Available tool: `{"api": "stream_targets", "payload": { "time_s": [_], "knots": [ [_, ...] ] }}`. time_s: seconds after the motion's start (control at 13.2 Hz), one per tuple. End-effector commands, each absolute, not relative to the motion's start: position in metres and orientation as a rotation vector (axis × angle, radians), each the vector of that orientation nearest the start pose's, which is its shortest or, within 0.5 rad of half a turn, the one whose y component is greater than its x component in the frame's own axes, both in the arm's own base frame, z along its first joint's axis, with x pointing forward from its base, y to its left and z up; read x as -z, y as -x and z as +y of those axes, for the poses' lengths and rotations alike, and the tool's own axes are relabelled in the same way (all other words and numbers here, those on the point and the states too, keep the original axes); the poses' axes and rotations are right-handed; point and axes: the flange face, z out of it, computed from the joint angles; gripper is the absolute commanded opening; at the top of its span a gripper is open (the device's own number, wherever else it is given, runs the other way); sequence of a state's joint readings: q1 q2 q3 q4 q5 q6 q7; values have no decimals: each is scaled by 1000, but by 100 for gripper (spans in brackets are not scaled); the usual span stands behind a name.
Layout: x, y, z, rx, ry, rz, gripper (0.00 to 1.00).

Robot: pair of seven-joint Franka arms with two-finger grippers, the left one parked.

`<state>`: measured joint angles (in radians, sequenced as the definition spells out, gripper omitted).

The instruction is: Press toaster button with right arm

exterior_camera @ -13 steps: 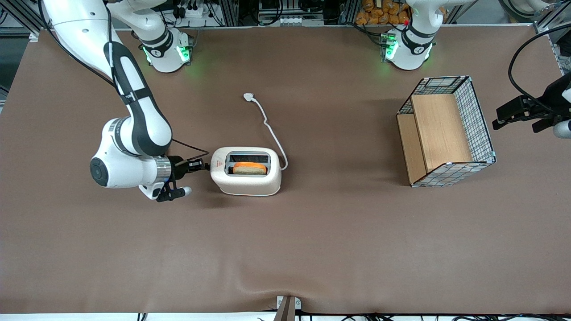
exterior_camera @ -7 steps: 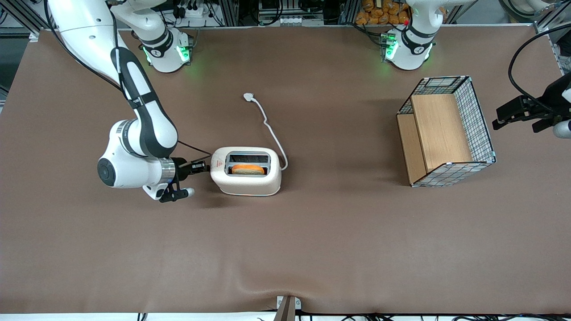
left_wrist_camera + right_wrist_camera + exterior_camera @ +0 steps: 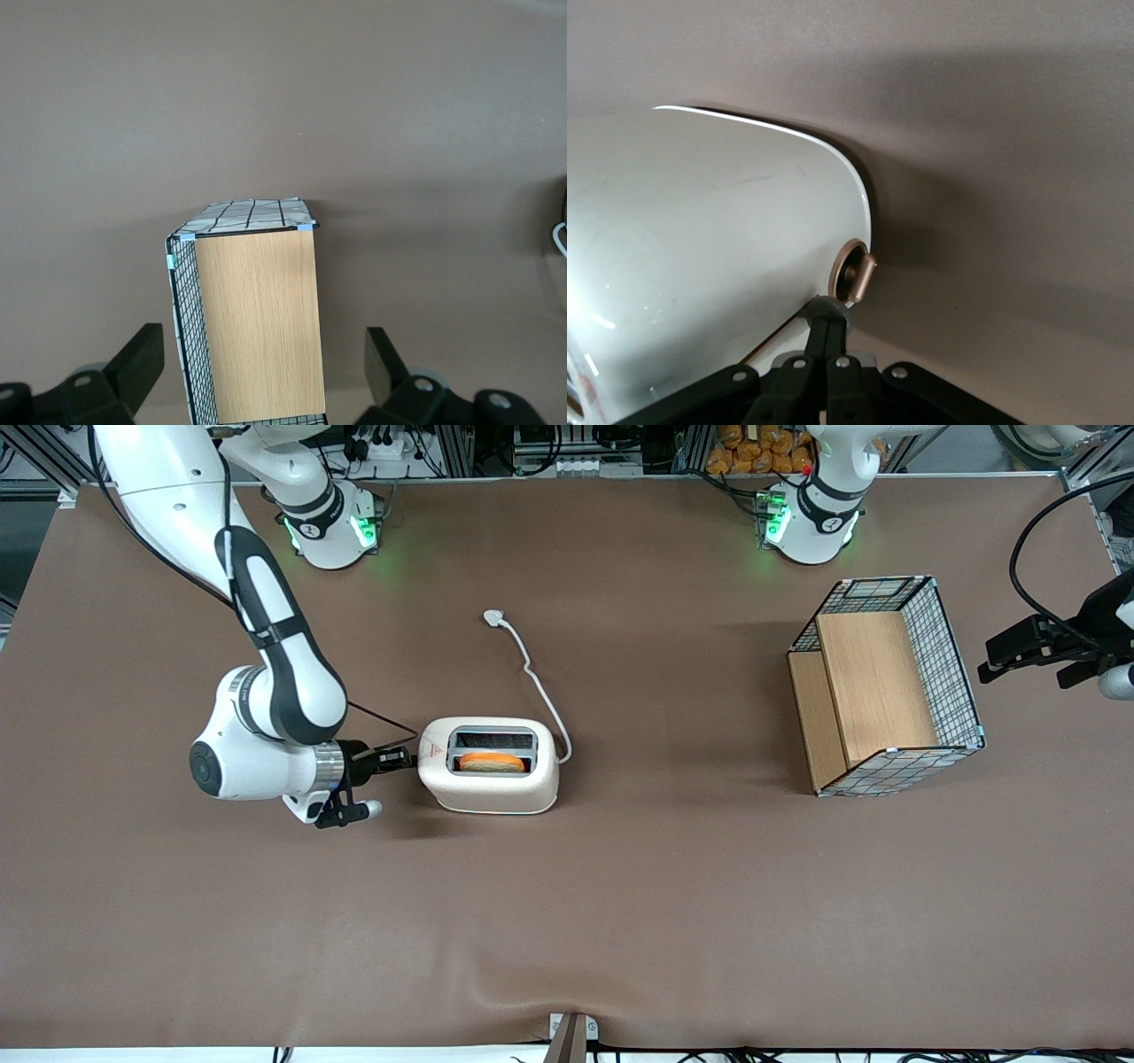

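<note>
The white toaster [image 3: 489,779] stands on the brown table with an orange slice of toast [image 3: 492,762] low in its grey-rimmed slot and a red mark [image 3: 433,750] on top. My right arm [image 3: 266,735] reaches in low from the working arm's end. Its gripper [image 3: 403,759] is shut and its tip touches the toaster's short end by the red mark. In the right wrist view the shut fingers [image 3: 829,341] rest against the toaster button [image 3: 829,309], a small grey knob on the toaster [image 3: 700,248], beside a round bronze dial [image 3: 855,270].
The toaster's thin white cord runs to a plug [image 3: 493,615] lying farther from the front camera. A wire basket with wooden shelves [image 3: 886,686] stands toward the parked arm's end; it also shows in the left wrist view [image 3: 257,319].
The toast has sunk lower into the slot. The right arm's wrist has shifted a little toward the toaster; the gripper tip stays at the toaster's short end.
</note>
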<state>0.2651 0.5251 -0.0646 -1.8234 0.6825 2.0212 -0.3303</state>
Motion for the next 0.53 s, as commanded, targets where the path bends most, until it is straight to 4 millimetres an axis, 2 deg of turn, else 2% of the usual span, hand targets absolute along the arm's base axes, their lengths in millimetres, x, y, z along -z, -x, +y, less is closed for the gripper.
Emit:
{"api": "stream_targets", "payload": {
  "time_s": [0.0, 0.23, 0.38, 0.46],
  "knots": [
    [-194, -589, 175, -385, 2533, -171, 0],
    [-198, -589, 174, -385, 2523, -168, 0],
    [-209, -590, 173, -387, 2514, -172, 0],
    [-220, -593, 170, -373, 2513, -168, 0]
  ]
}}
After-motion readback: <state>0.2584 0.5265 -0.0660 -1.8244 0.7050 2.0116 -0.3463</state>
